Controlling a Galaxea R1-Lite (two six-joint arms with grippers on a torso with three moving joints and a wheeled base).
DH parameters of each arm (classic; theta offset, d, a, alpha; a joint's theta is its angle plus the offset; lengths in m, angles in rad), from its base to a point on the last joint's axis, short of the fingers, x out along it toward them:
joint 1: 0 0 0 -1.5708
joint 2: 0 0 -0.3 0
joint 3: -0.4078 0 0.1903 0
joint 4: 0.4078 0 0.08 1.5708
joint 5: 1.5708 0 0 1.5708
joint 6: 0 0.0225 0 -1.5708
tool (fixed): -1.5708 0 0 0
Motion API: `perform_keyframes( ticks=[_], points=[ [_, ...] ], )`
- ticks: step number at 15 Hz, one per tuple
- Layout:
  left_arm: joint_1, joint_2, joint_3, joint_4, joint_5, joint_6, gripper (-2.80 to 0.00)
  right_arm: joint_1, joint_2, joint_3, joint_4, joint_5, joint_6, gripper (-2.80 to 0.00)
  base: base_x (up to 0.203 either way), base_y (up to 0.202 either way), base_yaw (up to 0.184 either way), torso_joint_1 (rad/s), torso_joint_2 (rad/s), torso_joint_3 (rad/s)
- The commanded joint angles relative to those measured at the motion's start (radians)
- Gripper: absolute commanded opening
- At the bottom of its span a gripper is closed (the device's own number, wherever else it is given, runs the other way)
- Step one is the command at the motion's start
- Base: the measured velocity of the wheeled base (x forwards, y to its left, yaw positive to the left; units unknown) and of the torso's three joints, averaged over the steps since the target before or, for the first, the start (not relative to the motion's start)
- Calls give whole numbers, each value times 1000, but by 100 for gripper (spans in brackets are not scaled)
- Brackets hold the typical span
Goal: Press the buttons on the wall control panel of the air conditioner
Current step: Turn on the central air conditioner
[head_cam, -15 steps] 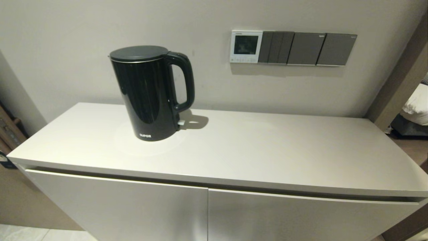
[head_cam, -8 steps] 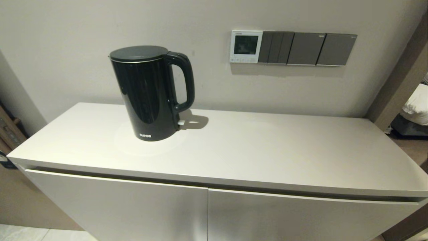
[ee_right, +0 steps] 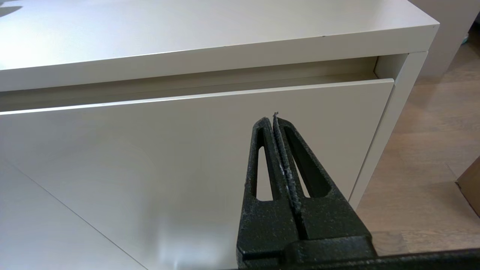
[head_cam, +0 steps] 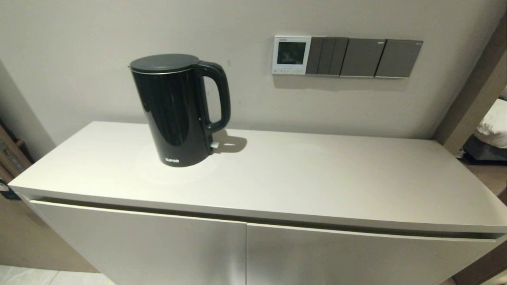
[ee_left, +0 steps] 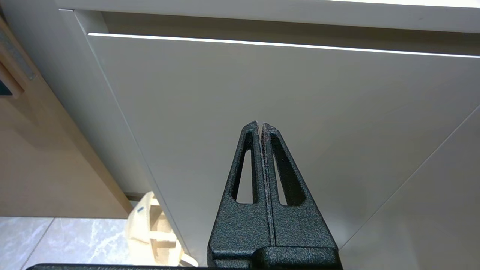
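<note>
The white wall control panel (head_cam: pixel 291 55) hangs on the wall above the cabinet, right of centre in the head view. Its screen is dark. A row of tiny pale buttons (head_cam: pixel 290 71) runs along its bottom edge. Neither arm shows in the head view. My left gripper (ee_left: pixel 260 125) is shut and empty, low in front of the left cabinet door. My right gripper (ee_right: pixel 273 119) is shut and empty, low in front of the right cabinet door, near the cabinet's right end.
A black electric kettle (head_cam: pixel 178 109) stands on the white cabinet top (head_cam: pixel 317 178), left of the panel. Grey switch plates (head_cam: pixel 362 57) adjoin the panel on its right. A doorway frame (head_cam: pixel 473 95) stands at the right. A pale bag (ee_left: pixel 150 232) lies on the floor by the cabinet's left side.
</note>
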Motion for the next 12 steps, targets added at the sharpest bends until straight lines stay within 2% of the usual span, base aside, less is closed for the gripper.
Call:
perform_keyframes(
  ticks=[1, 3, 6, 9, 12],
  points=[
    [0, 0, 0, 0, 0, 0, -280, 0, -2, -3, -3, -1, -9, -280, 0, 0, 0, 0, 0, 0],
    [0, 0, 0, 0, 0, 0, -280, 2, -2, -93, 9, -2, -11, -280, 0, 0, 0, 0, 0, 0],
    [0, 0, 0, 0, 0, 0, -280, 3, 22, -280, 98, -5, -22, -280, 0, 0, 0, 0, 0, 0],
    [0, 0, -1, 0, 0, 0, -280, 0, 214, -425, 107, -19, -27, -280, 0, 0, 0, 0, 0, 0],
    [0, 0, -1, 0, 0, 0, -280, -14, 455, -615, 60, -54, -27, -280, 0, 0, 0, 0, 0, 0]
  ],
)
